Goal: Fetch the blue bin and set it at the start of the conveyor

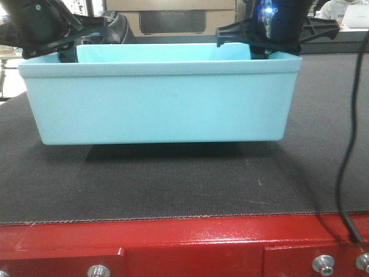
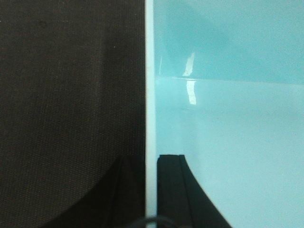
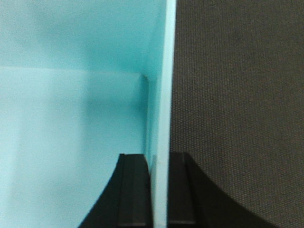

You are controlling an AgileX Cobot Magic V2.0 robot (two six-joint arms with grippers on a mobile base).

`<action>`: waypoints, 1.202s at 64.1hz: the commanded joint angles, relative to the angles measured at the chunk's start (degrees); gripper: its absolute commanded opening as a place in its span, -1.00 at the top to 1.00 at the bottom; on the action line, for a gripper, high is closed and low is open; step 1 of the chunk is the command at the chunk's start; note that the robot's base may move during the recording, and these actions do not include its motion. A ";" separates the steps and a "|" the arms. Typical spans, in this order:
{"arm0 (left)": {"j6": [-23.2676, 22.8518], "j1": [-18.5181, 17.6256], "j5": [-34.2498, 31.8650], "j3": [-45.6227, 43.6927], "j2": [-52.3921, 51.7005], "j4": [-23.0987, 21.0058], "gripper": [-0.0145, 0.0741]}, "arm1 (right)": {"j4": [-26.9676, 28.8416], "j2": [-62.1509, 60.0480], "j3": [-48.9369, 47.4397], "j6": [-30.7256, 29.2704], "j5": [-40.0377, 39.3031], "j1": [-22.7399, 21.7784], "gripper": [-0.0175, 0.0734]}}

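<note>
Plastic, smooth pale turquoise: the blue bin [image 1: 161, 98] hangs just above the coarse dark weave of the conveyor start [image 1: 173, 179]; only the front view shows its glossy red frame [image 1: 190, 236]. Wrist views show left hand [image 2: 151, 190] and right hand [image 3: 159, 190] each pinching a thin side wall.

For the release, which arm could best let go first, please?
Left, marginally: left gripper and right gripper pinch the blue bin alike, but a black cable crosses the belt's right.
</note>
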 commanded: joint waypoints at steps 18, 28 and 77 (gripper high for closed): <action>-0.24 -0.66 -1.52 -0.29 -0.27 -0.89 -0.05 | 0.07 0.00 -0.29 -0.78 -1.74 0.45 -0.05; -0.24 -0.52 0.53 -0.53 -0.38 1.27 -0.30 | -0.23 -0.21 -1.37 -0.78 2.96 0.45 -0.12; 4.42 -0.52 10.24 -7.52 -14.16 -6.05 0.92 | 0.50 -16.92 -1.08 -0.89 2.79 0.45 0.98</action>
